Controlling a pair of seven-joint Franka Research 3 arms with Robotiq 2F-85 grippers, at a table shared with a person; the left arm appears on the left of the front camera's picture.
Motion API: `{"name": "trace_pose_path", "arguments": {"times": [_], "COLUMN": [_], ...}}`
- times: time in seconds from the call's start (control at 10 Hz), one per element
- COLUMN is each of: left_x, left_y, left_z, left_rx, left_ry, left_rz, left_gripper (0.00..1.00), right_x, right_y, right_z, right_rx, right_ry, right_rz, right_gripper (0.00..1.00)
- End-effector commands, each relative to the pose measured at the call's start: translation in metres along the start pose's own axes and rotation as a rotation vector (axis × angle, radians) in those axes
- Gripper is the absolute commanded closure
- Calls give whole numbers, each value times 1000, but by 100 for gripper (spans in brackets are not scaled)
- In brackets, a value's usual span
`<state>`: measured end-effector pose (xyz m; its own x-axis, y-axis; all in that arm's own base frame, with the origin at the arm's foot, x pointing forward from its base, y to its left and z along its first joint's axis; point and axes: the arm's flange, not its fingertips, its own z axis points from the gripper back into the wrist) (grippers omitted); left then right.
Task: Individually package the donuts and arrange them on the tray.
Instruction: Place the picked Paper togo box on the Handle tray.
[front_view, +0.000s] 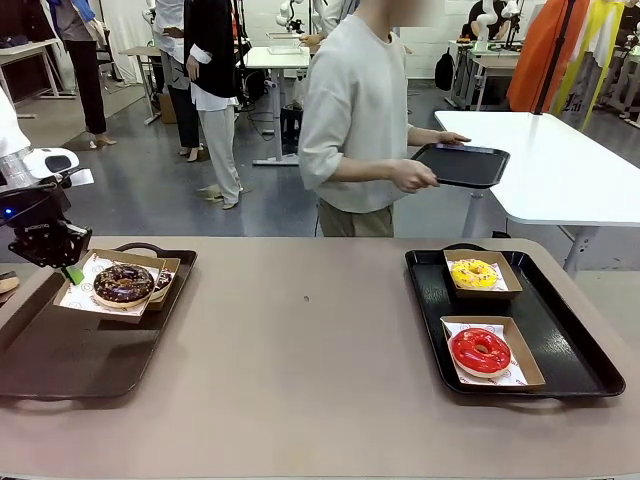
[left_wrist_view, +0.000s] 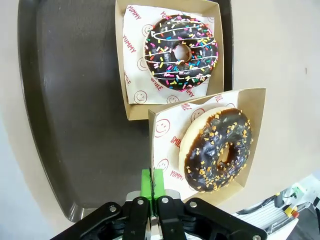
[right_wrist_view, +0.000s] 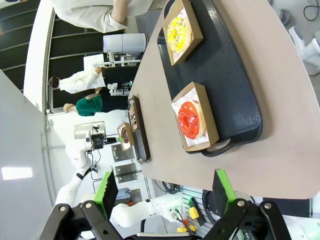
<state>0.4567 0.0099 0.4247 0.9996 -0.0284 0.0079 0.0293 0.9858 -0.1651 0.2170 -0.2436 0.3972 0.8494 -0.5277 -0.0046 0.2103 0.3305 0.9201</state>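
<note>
Two boxed donuts, yellow (front_view: 474, 273) and red (front_view: 480, 350), sit on the black tray (front_view: 575, 350). Left of it, the left gripper (left_wrist_view: 154, 186) pinches the chocolate donut's (left_wrist_view: 218, 150) box (left_wrist_view: 161, 120) edge; the right gripper's (right_wrist_view: 165, 187) jaws stand apart.

Glossy red donut (front_view: 480, 351), cardboard box (front_view: 530, 362)
</note>
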Motion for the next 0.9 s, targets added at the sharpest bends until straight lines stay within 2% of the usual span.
{"name": "trace_pose_path", "arguments": {"times": [0.0,0.4,0.6,0.8], "left_x": [1,0,-14,-43], "left_y": [-1,0,-2,6], "left_z": [3,0,-1,4], "left_rx": [1,0,-89,-122], "left_ry": [-6,0,68,115], "left_rz": [-2,0,-49,-55], "left_gripper": [99,99,99,99], "right_x": [-1,-1,-1,-1], "right_y": [-1,-1,-1,-1], "right_z": [0,0,0,0], "right_rx": [8,8,8,8], "right_ry": [1,1,1,1], "right_rz": [0,0,0,0], "right_gripper": [0,0,0,0]}}
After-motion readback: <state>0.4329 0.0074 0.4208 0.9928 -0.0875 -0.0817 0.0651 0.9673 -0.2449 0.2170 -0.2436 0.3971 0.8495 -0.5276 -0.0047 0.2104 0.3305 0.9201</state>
